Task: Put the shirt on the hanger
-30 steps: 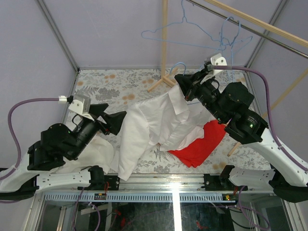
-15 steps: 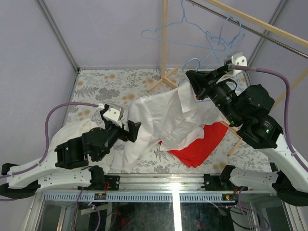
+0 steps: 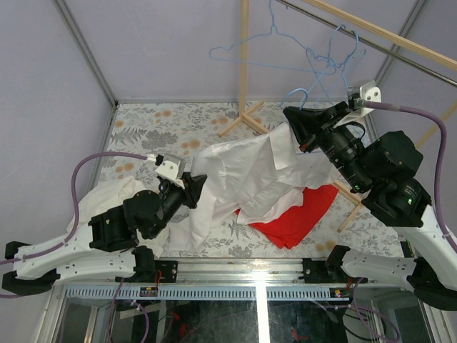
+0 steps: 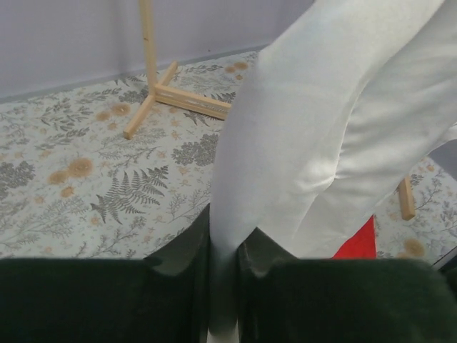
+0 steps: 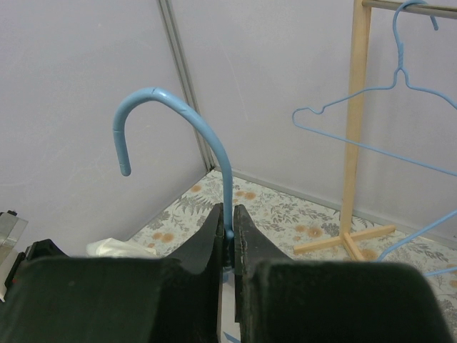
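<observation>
The white shirt (image 3: 243, 168) hangs in the air, draped from the blue hanger's neck down to the left. My right gripper (image 5: 228, 223) is shut on the hanger's wire neck, and the hanger's hook (image 5: 168, 100) curves up above the fingers; in the top view this gripper (image 3: 294, 132) is raised at the upper right with the hook (image 3: 293, 95) above it. My left gripper (image 4: 227, 239) is shut on a hanging fold of the shirt (image 4: 314, 128); from above it (image 3: 197, 187) sits at the shirt's lower left edge. The hanger's shoulders are hidden under the fabric.
A red cloth (image 3: 296, 214) lies on the floral table cover (image 3: 157, 125) under the shirt. An off-white garment (image 3: 96, 204) lies at the left under my left arm. A wooden rack (image 3: 244, 71) stands at the back with other blue hangers (image 3: 271, 53) on its rail.
My left gripper moved in to the shirt's hanging edge and shut on a fold of it. My right arm carried hanger and shirt upward and to the right.
</observation>
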`<action>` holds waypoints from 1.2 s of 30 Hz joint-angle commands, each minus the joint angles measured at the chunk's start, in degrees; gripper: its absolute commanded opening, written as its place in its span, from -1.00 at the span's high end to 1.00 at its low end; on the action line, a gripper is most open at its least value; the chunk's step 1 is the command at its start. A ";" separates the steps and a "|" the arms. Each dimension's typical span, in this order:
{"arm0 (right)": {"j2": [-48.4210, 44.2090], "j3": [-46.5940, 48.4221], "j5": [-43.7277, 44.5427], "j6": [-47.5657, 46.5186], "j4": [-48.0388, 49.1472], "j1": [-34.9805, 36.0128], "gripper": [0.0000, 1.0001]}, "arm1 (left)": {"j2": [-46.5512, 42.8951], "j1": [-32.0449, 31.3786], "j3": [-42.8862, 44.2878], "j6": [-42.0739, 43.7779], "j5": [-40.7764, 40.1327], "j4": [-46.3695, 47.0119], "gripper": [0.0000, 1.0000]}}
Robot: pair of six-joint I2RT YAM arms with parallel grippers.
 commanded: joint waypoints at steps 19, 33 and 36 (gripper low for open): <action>1.28 16.76 7.15 -13.68 -1.67 0.37 1.00 | 4.23 -0.13 18.32 8.67 -7.70 -7.37 0.99; 10.44 35.76 5.30 -19.97 -2.72 0.34 1.00 | 11.80 -0.14 34.61 22.87 -10.63 -2.53 0.99; 12.74 40.23 4.40 -21.11 -2.42 0.34 1.00 | 12.25 -0.15 36.96 25.09 -9.85 -1.67 1.00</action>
